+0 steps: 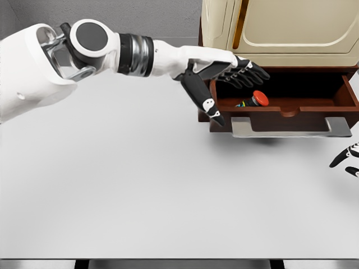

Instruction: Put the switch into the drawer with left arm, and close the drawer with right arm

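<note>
One switch (256, 100), red-capped, lies inside the open drawer (284, 110), just below and right of the left hand (227, 75). That hand hovers over the drawer's left end, fingers spread apart and holding nothing, thumb pointing down outside the drawer wall. Only the right hand's (346, 159) fingertips show, at the table's (140, 190) right edge.

One head view looks steeply down on table (140, 196) and drawer (283, 109).

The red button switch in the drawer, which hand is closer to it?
Left. The left hand hangs open right above the switch in the drawer; the right hand sits far off by the table's right edge.
</note>
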You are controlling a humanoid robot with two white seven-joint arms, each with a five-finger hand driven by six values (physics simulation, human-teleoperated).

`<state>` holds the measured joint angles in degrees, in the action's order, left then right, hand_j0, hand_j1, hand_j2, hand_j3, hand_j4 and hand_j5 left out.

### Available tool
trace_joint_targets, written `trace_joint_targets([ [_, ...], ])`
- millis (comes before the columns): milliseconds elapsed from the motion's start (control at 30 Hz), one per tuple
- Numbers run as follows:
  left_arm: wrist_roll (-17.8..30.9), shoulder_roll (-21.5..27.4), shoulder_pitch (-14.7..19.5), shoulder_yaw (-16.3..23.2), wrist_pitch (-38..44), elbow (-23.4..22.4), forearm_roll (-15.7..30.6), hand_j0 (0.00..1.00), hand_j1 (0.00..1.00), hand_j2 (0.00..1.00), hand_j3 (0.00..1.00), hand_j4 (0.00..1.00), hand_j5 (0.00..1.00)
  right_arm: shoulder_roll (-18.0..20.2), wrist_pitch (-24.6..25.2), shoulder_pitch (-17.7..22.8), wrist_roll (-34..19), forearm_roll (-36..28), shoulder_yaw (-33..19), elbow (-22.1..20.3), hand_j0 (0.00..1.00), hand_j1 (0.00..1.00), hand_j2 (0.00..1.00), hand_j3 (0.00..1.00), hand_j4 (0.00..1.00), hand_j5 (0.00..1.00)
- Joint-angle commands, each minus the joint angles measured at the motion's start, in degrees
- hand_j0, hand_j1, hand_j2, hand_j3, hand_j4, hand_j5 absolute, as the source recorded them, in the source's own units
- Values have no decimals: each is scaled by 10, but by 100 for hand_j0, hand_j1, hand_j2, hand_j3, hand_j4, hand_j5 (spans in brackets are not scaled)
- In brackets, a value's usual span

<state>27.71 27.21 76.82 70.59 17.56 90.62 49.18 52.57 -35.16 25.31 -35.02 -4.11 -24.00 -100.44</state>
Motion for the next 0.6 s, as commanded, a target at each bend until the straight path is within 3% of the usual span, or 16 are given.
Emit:
trace_joint_targets([
  [0,-14,-19,0,0,7,-27,14,96,96,96,96,96,96,1,2,0,0,-4,0,0,53,53,53,53,53,53],
  [367,-15,-52,-23,16,7,-52,9,96,96,96,96,96,96,0,2,0,0,-5,0,0,53,53,53,53,53,53],
  [467,-15,-76,-31,16,6,-95,8,97,97,97,97,97,97,0,2,0,0,-4,0,0,53,53,53,53,53,53],
  [567,-15,-82,-32,16,5,-101,8,97,97,97,97,97,97,0,2,0,0,-4,0,0,54,54,54,54,54,54],
])
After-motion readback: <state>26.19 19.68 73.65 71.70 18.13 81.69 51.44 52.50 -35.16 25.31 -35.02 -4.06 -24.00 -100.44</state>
